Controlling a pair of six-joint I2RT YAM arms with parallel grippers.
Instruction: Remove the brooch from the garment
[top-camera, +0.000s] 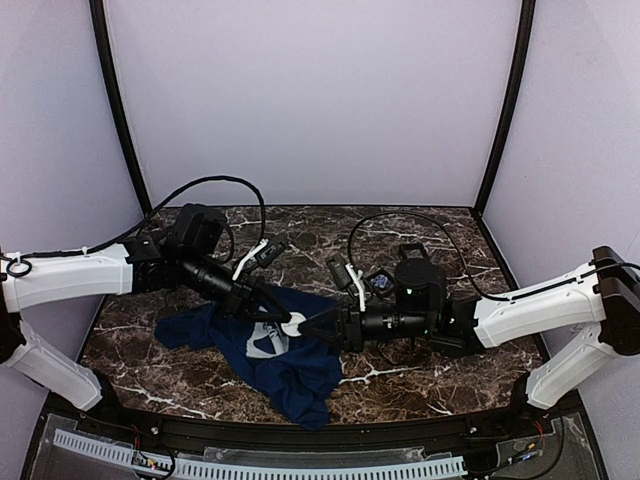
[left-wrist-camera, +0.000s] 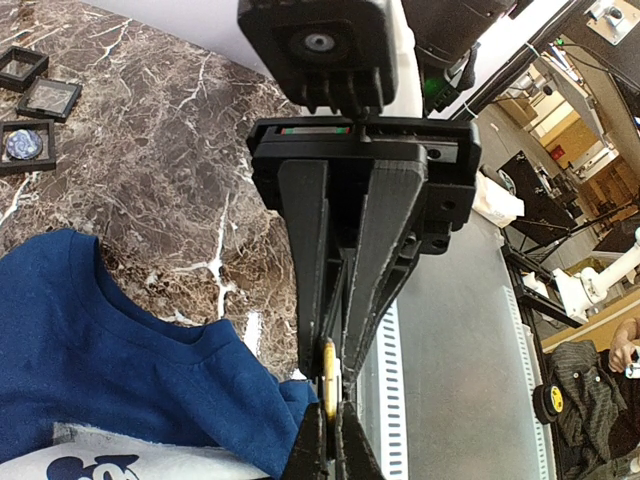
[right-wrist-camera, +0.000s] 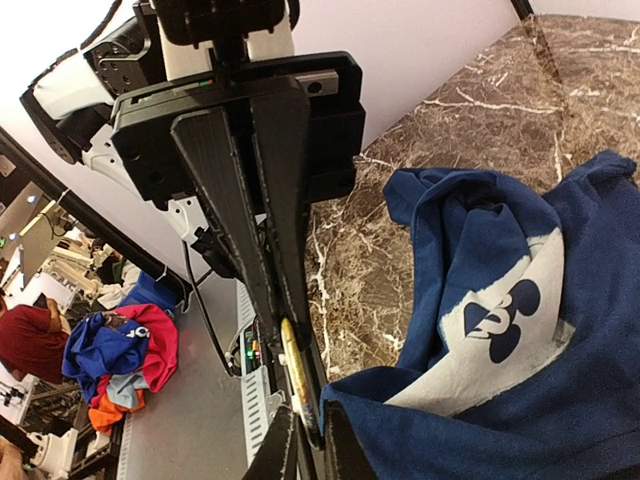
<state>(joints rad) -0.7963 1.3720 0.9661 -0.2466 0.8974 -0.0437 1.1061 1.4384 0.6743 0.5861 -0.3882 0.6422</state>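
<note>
The garment (top-camera: 290, 375) is a navy T-shirt with a pale print, lying crumpled at the table's front centre. The brooch (top-camera: 294, 325) is a small round disc at its upper edge, between the two grippers. Seen edge-on it is gold-rimmed (left-wrist-camera: 330, 385) (right-wrist-camera: 300, 385). My left gripper (top-camera: 283, 318) (left-wrist-camera: 335, 360) comes from the left and is shut on the disc. My right gripper (top-camera: 305, 328) (right-wrist-camera: 285, 325) meets it from the right, jaws closed on the same disc. Shirt cloth (right-wrist-camera: 520, 420) (left-wrist-camera: 120, 380) hangs against the fingertips beside the disc.
Small black square trays (left-wrist-camera: 25, 145) lie on the marble behind the shirt, one holding a bluish piece (top-camera: 380, 283). Cables loop over the table's back half. White walls close in the back and sides, and a slotted rail (top-camera: 300, 468) runs along the front edge.
</note>
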